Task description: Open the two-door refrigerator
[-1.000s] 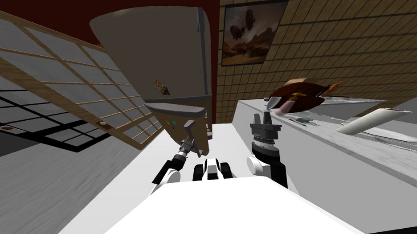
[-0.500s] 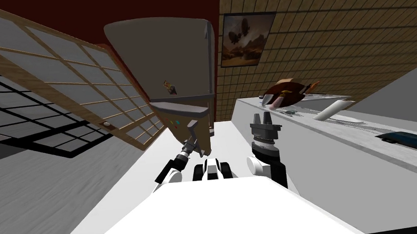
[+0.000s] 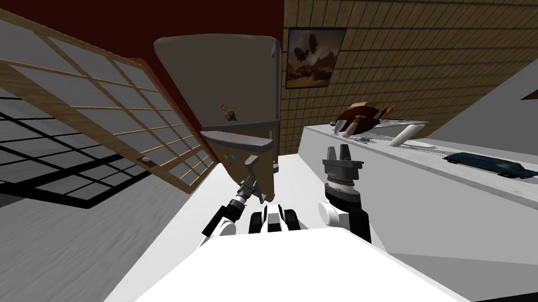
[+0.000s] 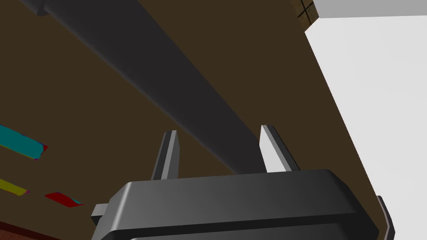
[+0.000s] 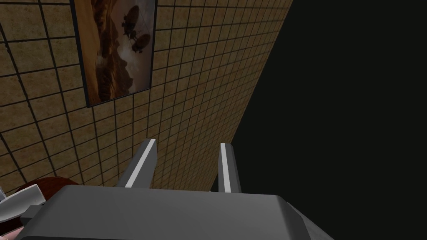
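Observation:
The two-door refrigerator [image 3: 223, 74] stands ahead, grey above, with a brown lower door [image 3: 237, 162] carrying small coloured magnets [image 4: 21, 143]. A dark grey bar handle [image 3: 253, 163] runs along that lower door. In the left wrist view the handle [image 4: 167, 79] passes between my left gripper's fingers [image 4: 169, 152], close over the brown door face [image 4: 83, 104]. My left gripper [image 3: 250, 183] is open around this handle [image 4: 217, 143]. My right gripper [image 3: 338, 149] is raised beside the counter, open and empty [image 5: 187, 146].
A long grey counter [image 3: 437, 189] runs along my right, bearing a brown heap [image 3: 361, 118], a white roll [image 3: 405, 134] and a dark blue long object [image 3: 487, 165]. A wood-framed paned screen [image 3: 87, 110] leans at the left. A picture [image 3: 309, 58] hangs on the tiled wall.
The whole head view has shifted: the refrigerator sits further right and looks smaller, and the counter's things have slid left, so I have moved. My left gripper stays at the handle.

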